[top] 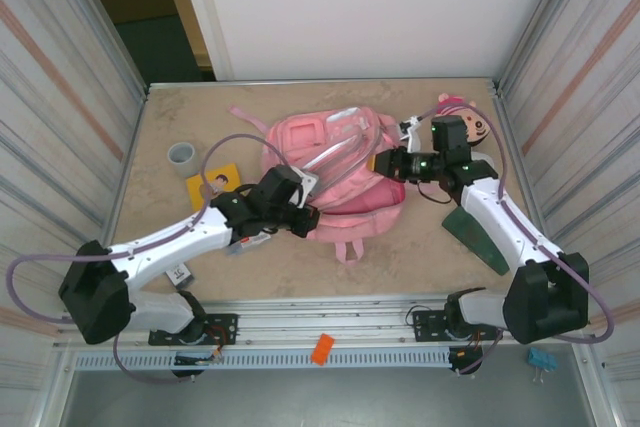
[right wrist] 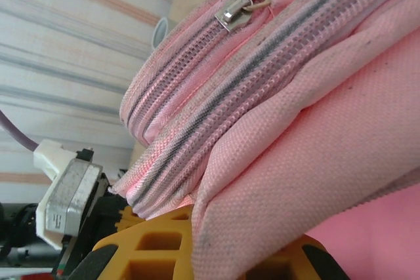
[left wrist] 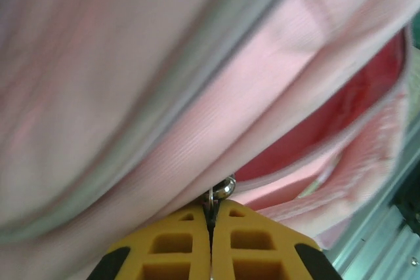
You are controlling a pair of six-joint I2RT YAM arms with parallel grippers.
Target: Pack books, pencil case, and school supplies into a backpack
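Observation:
The pink backpack (top: 335, 162) lies in the middle of the table with its main compartment gaping open. My left gripper (top: 308, 217) is at its near-left edge. In the left wrist view the yellow fingers (left wrist: 164, 247) are shut on a small metal zip pull (left wrist: 224, 189), with the reddish inside (left wrist: 341, 116) beyond. My right gripper (top: 382, 162) is at the bag's right side, shut on a fold of pink backpack fabric (right wrist: 275, 181). A yellow-orange book (top: 214, 185) lies flat to the left. I cannot pick out the school supplies or be sure of a pencil case.
A grey cup (top: 181, 154) stands at the back left. A pink-and-tan plush head (top: 462, 117) sits at the back right corner. A dark green flat pouch (top: 476, 232) lies under the right arm. Corrugated walls close in both sides.

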